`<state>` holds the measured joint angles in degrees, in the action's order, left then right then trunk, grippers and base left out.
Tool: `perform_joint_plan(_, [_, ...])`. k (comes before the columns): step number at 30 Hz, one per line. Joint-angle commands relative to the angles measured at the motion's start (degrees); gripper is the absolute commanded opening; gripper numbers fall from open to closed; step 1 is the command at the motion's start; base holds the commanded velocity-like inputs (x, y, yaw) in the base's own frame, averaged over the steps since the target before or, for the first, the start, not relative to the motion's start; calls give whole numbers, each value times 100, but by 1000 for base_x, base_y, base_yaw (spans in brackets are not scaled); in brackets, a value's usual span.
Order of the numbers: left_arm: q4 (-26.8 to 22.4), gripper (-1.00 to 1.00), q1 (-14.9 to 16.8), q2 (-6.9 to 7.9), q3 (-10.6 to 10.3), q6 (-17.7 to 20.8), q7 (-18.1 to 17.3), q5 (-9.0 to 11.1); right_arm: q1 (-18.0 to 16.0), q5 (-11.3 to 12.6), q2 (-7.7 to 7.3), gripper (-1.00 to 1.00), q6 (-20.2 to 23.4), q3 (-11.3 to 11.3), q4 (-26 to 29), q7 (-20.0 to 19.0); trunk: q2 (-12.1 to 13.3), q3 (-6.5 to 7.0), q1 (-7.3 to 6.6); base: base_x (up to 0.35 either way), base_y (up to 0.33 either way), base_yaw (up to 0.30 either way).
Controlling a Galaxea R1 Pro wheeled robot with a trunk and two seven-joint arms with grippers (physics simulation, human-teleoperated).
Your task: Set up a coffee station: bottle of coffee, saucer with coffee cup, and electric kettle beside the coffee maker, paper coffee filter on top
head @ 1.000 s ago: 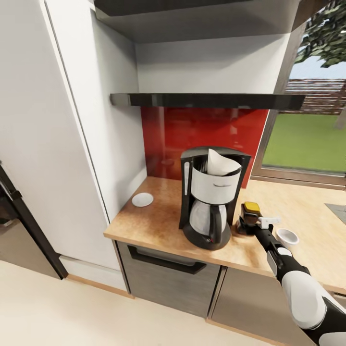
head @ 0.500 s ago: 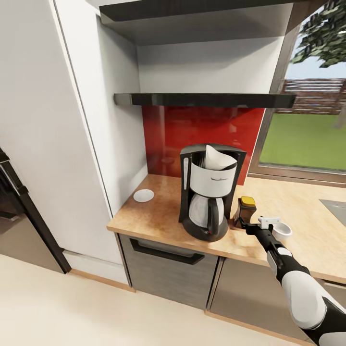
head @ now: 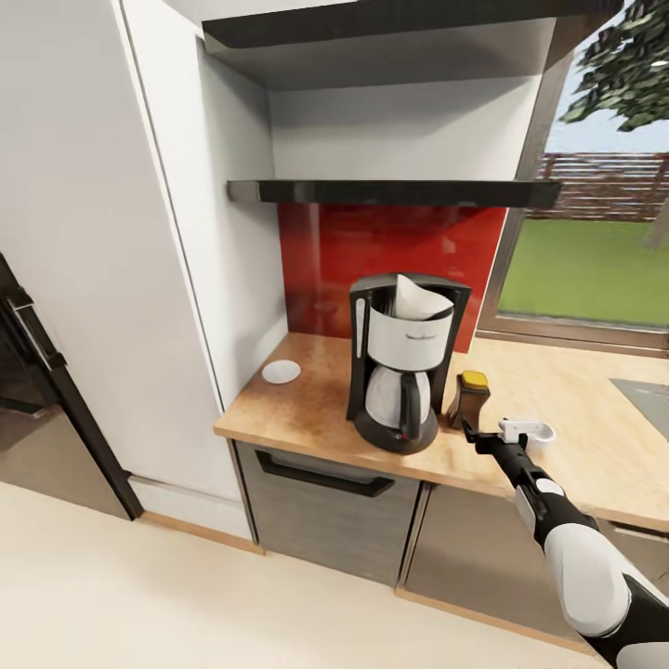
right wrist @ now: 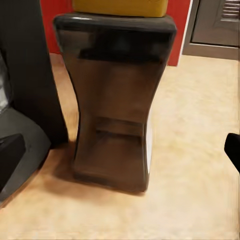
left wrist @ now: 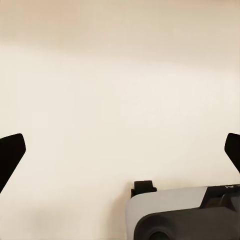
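At frame centre-right, the bottle of coffee [head: 470, 400] stands on the table [head: 307, 409] beside the coffee maker [head: 401, 372]. The right claw [head: 491, 437], spread wide and empty, could tip it by brushing.

I saw the kitchen countertop [head: 307, 409] as warm speckled wood with a soft sheen. The coffee maker [head: 401, 372] looked like black plastic with a satin silver-white band and a silvery-white carafe; the paper coffee filter [head: 418, 297] on it was matt white. The bottle of coffee [right wrist: 112, 100] read as smooth, glossy dark brown glass under a dull yellow lid. The kitchen shelf [head: 390, 191] was glossy black, and the backsplash [head: 372, 251] a shiny red. The saucer [head: 281, 372] looked plain smooth white.
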<state>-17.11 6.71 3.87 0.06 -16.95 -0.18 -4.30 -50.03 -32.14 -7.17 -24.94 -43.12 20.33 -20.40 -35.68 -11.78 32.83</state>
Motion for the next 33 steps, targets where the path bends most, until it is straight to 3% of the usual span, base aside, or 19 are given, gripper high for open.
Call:
perform_joint_plan(1, [2, 100, 6, 3, 3, -19, 1, -45, -7, -29, 3, 100, -20, -50, -2, -43, -8, -9, -2, -290, 119, 0])
perform_joint_plan(24, [-37, 100, 75, 9, 3, -19, -8, -87, -5, -34, -63, 100, -20, -68, -51, -40, -8, -9, -2, -108, 64, 0])
perform_joint_plan(33, [-158, 100, 76, 26, 3, -24, -8, -97, 387, -37, -84, 100, -20, -65, -62, -48, -8, -9, -2, -44, 29, 0])
